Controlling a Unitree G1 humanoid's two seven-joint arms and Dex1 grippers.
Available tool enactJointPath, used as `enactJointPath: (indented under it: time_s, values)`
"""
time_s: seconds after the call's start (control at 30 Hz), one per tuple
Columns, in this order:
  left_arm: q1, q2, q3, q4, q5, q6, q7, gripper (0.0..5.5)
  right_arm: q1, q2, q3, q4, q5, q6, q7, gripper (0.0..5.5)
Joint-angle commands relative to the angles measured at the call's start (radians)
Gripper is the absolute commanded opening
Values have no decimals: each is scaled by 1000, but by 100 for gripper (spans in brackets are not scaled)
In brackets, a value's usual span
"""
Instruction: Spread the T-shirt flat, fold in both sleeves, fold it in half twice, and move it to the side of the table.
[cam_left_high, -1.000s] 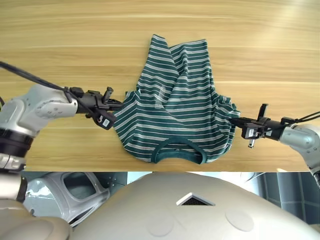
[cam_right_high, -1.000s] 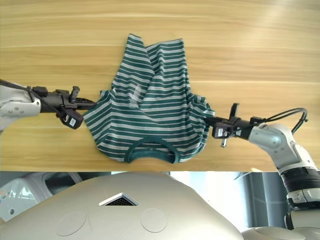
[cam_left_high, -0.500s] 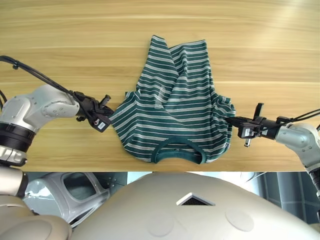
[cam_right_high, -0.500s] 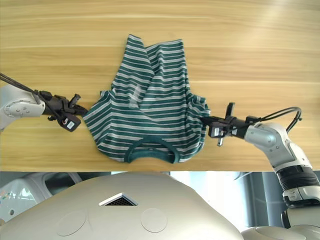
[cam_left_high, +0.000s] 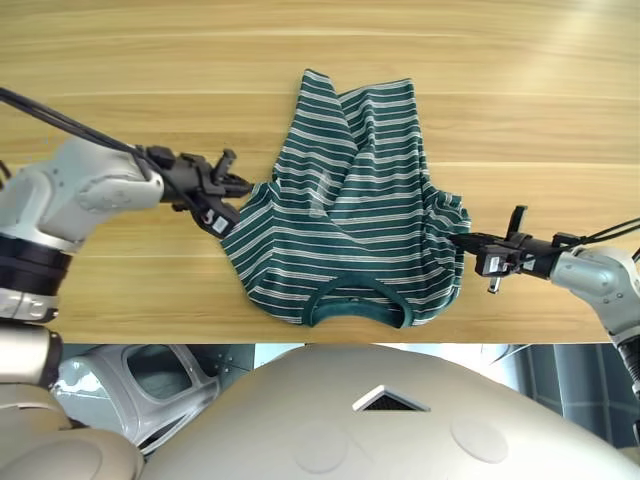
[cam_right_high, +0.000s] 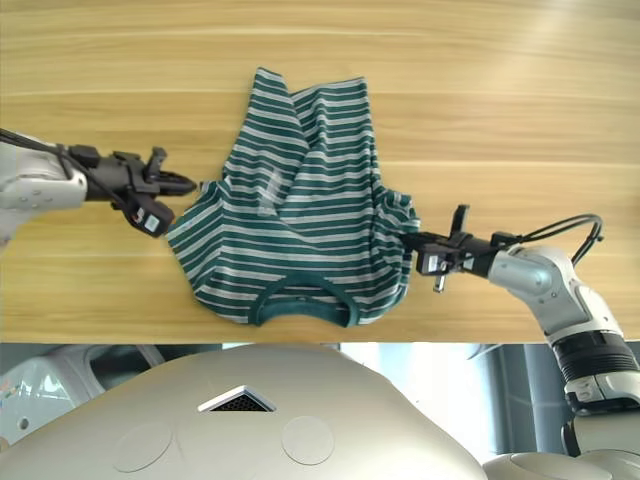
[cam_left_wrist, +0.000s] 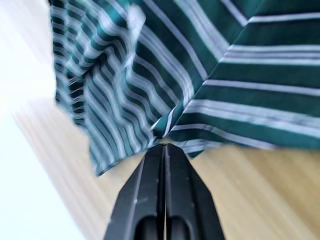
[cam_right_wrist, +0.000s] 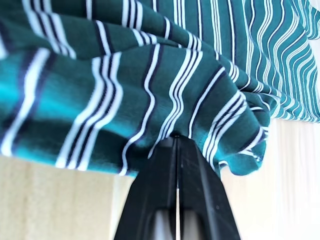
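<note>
A dark green T-shirt (cam_left_high: 350, 215) with white stripes lies mostly spread out, with a few folds, on the wooden table (cam_left_high: 120, 90), its collar (cam_left_high: 360, 305) toward the near edge. My left gripper (cam_left_high: 247, 186) is at the shirt's left sleeve edge. The left wrist view has its fingers (cam_left_wrist: 150, 170) pressed together, with the striped cloth (cam_left_wrist: 210, 90) bunching at their tips. My right gripper (cam_right_high: 404, 238) is at the right sleeve. There its fingers (cam_right_wrist: 160, 170) are shut too, with a fold of the shirt (cam_right_wrist: 125, 90) gathered at the tips.
Bare wood runs beyond the shirt and to both sides. The table's near edge (cam_left_high: 150, 340) lies just under the collar. Black cables (cam_left_high: 60, 120) trail from the left arm over the table.
My left gripper has risen a little and shifted slightly toward the far side, still at the left sleeve's edge. The right gripper has edged slightly inward, then held still.
</note>
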Motion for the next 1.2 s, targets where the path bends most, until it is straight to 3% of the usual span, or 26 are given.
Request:
enactJointPath:
  time_s: [0.03,0.47,1.2]
  values:
    - [-16,-36,-44,74,65,-35,36,0,11,20,33,18,-35,23,25,5]
    - [-28,-42,-143,321,229,-92,131,0,4,23,30,10,-32,33,25,5]
    - [333,86,-74,174,105,-6,248,0,266,-46,-101,-30,2,60,-32,5]
